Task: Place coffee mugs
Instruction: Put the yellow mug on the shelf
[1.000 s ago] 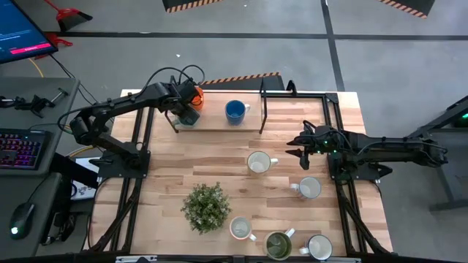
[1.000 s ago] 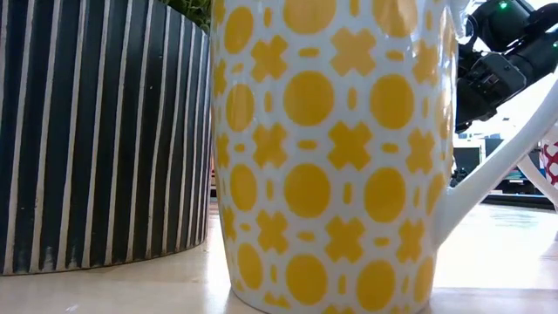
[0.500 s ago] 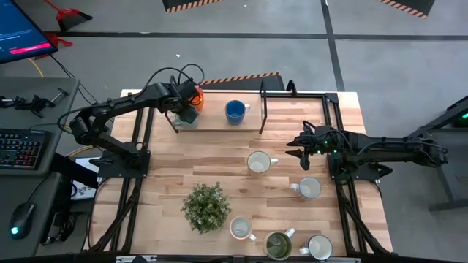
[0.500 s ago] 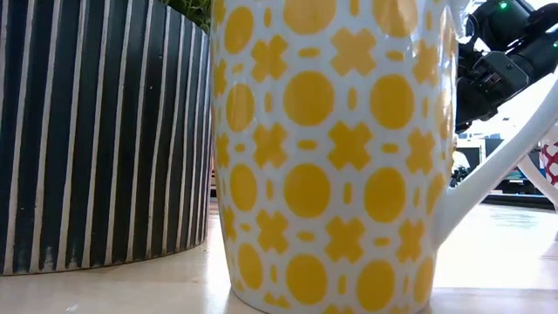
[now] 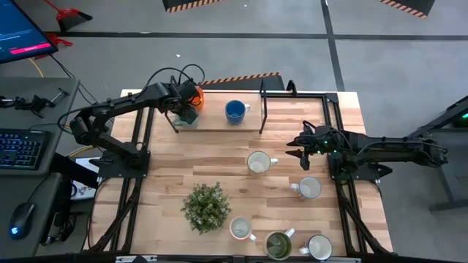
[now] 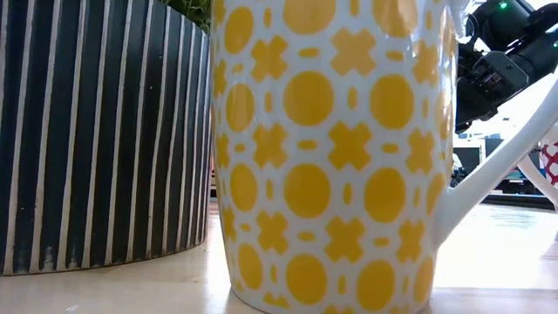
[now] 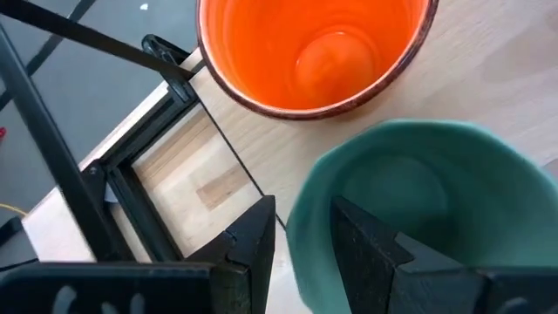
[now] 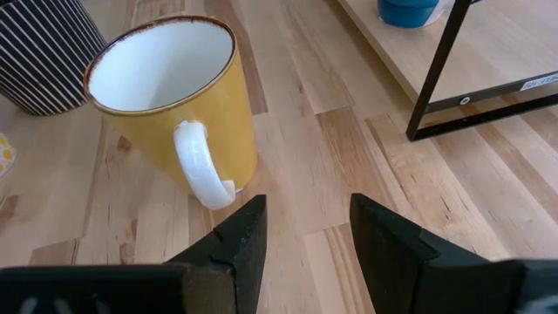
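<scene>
On the raised wooden shelf point(image 5: 216, 120) at the table's far side stand an orange mug point(image 5: 196, 93), a teal mug point(image 7: 418, 201) and a blue mug point(image 5: 235, 111). My left gripper point(image 7: 305, 249) is open astride the teal mug's wall, just in front of the orange mug point(image 7: 314, 48). My right gripper point(image 8: 305, 231) hovers open over bare table, just to the right of a yellow mug point(image 8: 170, 96) that stands with its white handle point(image 8: 199, 170) toward it. Several more mugs stand on the table's near right part point(image 5: 308, 188). My left gripper has one finger point(image 7: 370, 253) inside the teal mug and the other point(image 7: 248, 249) outside its rim point(image 7: 305, 218), slanting down from above. A thin gap shows beside the outer finger; whether the inner one touches, I cannot tell. The mug stands upright on the shelf.
A bushy plant point(image 5: 206, 207) in a striped pot point(image 6: 105, 131) stands near the table's middle, beside a yellow-patterned mug point(image 6: 336, 157). An olive mug point(image 5: 278, 245) and a white one point(image 5: 319, 247) stand at the near edge. The shelf's black frame leg point(image 8: 440, 70) is near my right gripper.
</scene>
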You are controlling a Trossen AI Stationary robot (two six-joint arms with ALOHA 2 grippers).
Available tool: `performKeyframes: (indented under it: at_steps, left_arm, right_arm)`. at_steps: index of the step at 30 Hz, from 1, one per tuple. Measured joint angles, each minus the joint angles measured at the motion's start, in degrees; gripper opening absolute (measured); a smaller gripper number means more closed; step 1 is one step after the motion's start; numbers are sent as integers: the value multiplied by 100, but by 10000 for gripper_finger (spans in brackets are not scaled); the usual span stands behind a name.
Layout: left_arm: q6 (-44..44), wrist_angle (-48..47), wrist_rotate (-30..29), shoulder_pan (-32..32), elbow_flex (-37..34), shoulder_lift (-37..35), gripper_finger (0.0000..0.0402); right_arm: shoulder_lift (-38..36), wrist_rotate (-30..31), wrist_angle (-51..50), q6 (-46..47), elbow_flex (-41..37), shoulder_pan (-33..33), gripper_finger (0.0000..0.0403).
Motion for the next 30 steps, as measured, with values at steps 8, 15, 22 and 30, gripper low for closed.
performKeyframes:
  at_steps: [8,15,22,30]
  left_arm:
    - [107,-529,-75,0,741,-2,102]
    - [188,-1166,471,-88,992,-4,102]
    - [-18,-1894,1211,-345,1088,-4,102]
    - [-374,-2068,2164,-830,1289,-4,102]
  right_arm:
    - [-2,-12,-70,16,2,0,147]
    - [-1,-35,-188,105,2,0,147]
    - [-2,-28,-184,92,2,0,147]
    - [-1,-25,-182,90,2,0,147]
